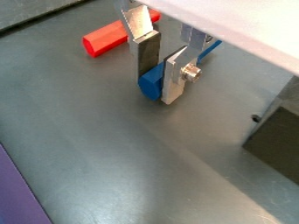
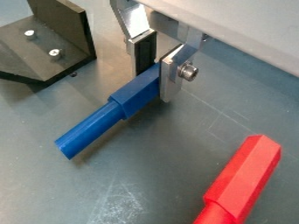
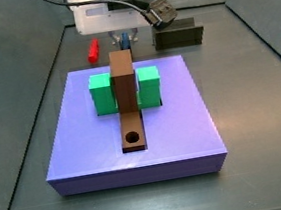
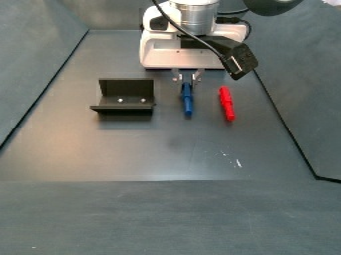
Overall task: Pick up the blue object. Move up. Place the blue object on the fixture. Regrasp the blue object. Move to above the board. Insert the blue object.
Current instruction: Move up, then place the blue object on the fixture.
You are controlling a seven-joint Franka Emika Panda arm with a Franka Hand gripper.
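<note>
The blue object (image 2: 100,127) lies flat on the dark floor, a short blue peg, also seen in a side view (image 4: 188,100). My gripper (image 2: 158,80) is down over its thicker end, with the silver fingers (image 1: 176,77) pressed on either side of it. In the wrist view the blue end (image 1: 152,85) fills the gap between the pads of the gripper (image 1: 160,85). The fixture (image 4: 123,98) stands apart beside the peg, a dark bracket (image 2: 47,44). The board (image 3: 174,122) is a lavender slab lying nearer the camera than the gripper (image 3: 121,44).
A red peg (image 4: 225,103) lies parallel to the blue one on its other side, close to the fingers (image 2: 239,179). The board carries two green blocks (image 3: 101,93) and a long brown bar (image 3: 129,109) with a round hole. Dark walls ring the floor.
</note>
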